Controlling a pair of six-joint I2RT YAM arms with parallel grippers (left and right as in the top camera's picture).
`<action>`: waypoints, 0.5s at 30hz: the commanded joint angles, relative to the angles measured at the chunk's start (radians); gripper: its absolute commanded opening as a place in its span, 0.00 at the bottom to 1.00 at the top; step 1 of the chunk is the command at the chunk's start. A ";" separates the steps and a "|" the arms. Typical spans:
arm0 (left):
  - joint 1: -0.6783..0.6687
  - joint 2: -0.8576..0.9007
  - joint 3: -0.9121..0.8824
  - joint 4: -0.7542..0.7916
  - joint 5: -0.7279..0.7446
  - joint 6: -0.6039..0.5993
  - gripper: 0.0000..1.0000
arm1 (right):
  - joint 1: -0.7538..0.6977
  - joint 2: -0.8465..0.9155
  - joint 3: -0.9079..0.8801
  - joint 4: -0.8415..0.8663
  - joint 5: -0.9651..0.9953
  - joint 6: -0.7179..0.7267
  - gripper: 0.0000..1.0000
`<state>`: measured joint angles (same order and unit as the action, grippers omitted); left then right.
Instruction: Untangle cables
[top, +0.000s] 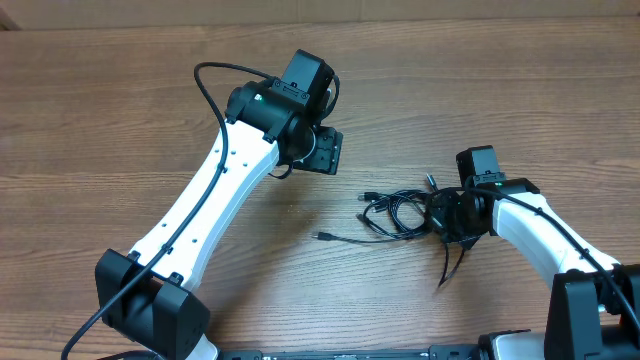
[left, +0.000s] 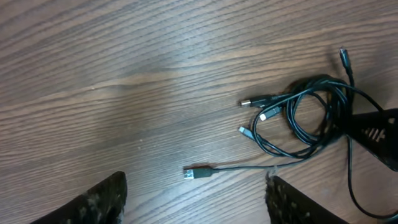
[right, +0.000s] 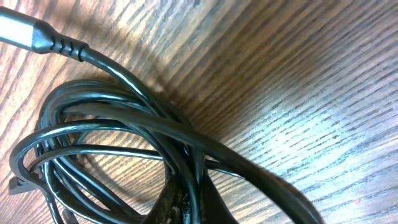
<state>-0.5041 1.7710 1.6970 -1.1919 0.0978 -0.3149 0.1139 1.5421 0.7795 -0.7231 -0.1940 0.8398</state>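
From overhead you can't see the fingertips of the right gripper (top: 445, 212); its body covers them. Its wrist view cuts the cables (right: 143, 130) off at left and bottom, blurred low down. The left gripper (left: 196, 208) has its fingers (left: 102, 200) cropped below.

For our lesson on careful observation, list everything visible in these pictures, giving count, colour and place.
cables: several, exact count unclear, black with silver-tipped plugs, tangled right of the table's middle
table: one, brown wood grain, under everything
left arm: one, white with black joints, left side
right arm: one, white with black joints, right side
left pincer: one, black, open, above the wood left of the cables
right pincer: one, black, shut on the cables' right edge
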 joint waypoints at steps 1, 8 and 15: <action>-0.007 -0.030 0.006 -0.005 0.046 -0.004 0.80 | 0.003 0.008 0.004 0.053 -0.055 -0.025 0.04; -0.007 -0.030 0.006 -0.005 0.235 -0.004 1.00 | 0.003 -0.062 0.088 0.129 -0.218 -0.161 0.04; -0.007 -0.030 0.006 -0.001 0.261 -0.130 1.00 | 0.003 -0.216 0.139 0.147 -0.153 -0.148 0.04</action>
<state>-0.5041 1.7710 1.6970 -1.1931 0.3099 -0.3515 0.1139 1.4078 0.8696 -0.5869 -0.3725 0.7021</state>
